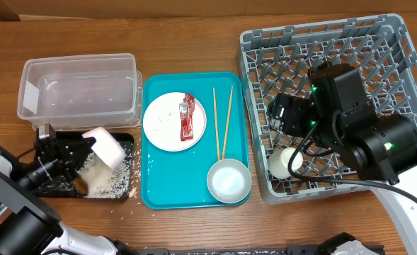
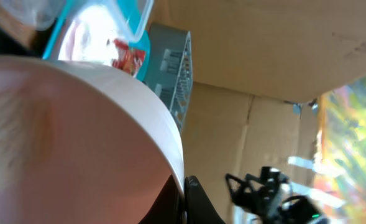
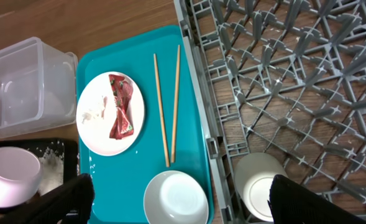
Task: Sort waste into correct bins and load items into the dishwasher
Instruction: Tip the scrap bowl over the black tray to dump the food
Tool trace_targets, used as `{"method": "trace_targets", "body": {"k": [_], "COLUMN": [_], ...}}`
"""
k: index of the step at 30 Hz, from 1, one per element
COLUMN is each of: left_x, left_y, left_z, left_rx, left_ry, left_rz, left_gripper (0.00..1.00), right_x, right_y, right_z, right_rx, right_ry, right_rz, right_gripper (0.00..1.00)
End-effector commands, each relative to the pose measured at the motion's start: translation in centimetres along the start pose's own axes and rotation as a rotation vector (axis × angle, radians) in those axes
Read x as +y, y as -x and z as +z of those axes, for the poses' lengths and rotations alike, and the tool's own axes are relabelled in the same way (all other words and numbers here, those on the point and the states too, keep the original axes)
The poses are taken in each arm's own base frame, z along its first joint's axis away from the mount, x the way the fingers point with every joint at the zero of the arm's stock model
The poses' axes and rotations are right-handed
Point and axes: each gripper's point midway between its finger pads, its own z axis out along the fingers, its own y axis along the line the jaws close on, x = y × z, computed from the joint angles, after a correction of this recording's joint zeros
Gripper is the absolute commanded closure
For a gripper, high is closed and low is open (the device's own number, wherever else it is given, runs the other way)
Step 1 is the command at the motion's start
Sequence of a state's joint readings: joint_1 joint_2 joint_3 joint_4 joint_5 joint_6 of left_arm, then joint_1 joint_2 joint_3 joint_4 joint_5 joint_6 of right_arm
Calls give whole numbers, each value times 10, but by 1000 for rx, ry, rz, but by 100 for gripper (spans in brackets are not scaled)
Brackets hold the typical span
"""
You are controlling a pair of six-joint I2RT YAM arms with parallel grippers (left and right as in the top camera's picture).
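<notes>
One bowl [image 1: 105, 147] seemingly clamped in left fingers [image 1: 73, 151], another bowl [image 1: 229, 180], two chopsticks [image 1: 216, 120]; right fingers [image 3: 319, 199] apart.

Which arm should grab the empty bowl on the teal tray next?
Right. Its jaws hang open and empty over the dish rack, near the empty bowl; the left arm is tipping rice from a pink bowl into the black tray.

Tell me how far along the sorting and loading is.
Done: cup sits in the rack. In hand: left end effector holds a bowl tilted over rice in the black tray. Left: plate, wrapper, chopsticks, second bowl.
</notes>
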State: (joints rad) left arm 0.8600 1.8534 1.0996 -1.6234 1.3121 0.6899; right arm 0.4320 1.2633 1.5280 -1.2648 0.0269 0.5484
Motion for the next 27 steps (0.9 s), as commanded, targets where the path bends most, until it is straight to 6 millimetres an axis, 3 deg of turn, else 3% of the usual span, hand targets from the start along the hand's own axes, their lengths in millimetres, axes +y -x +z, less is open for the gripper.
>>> {"method": "trace_targets", "body": {"k": [1, 3, 5, 10, 13, 15, 17, 23, 27], "left_x": [1, 1, -3, -9, -5, -9, -5, -27, -43], "left_y": [10, 4, 6, 0, -11, -7, -11, -33, -45], "left_z": [-2, -1, -1, -1, 1, 2, 2, 12, 12], "left_rx": [-26, -5, -19, -9, 41, 22, 44, 99, 140], "left_ry": [-3, 4, -12, -26, 21, 14, 45, 71, 209], "left_rz": [119, 41, 118, 115, 26, 181, 99, 193, 233], "left_gripper": [96, 96, 96, 96, 96, 96, 96, 96, 96], "right_x": [2, 2, 1, 1, 1, 1, 1, 2, 2], "right_y": [6, 6, 5, 5, 5, 5, 6, 6, 6], "right_z": [-5, -5, -5, -5, -5, -5, -5, -5, -5], "right_rx": [-27, -26, -23, -24, -24, -24, -26, -28, -27], "right_ry": [7, 7, 5, 5, 5, 5, 6, 7, 7], "right_rz": [-3, -3, -3, -3, -4, -4, -4, -4, -4], "right_gripper": [8, 7, 8, 7, 7, 7, 7, 4, 4]}}
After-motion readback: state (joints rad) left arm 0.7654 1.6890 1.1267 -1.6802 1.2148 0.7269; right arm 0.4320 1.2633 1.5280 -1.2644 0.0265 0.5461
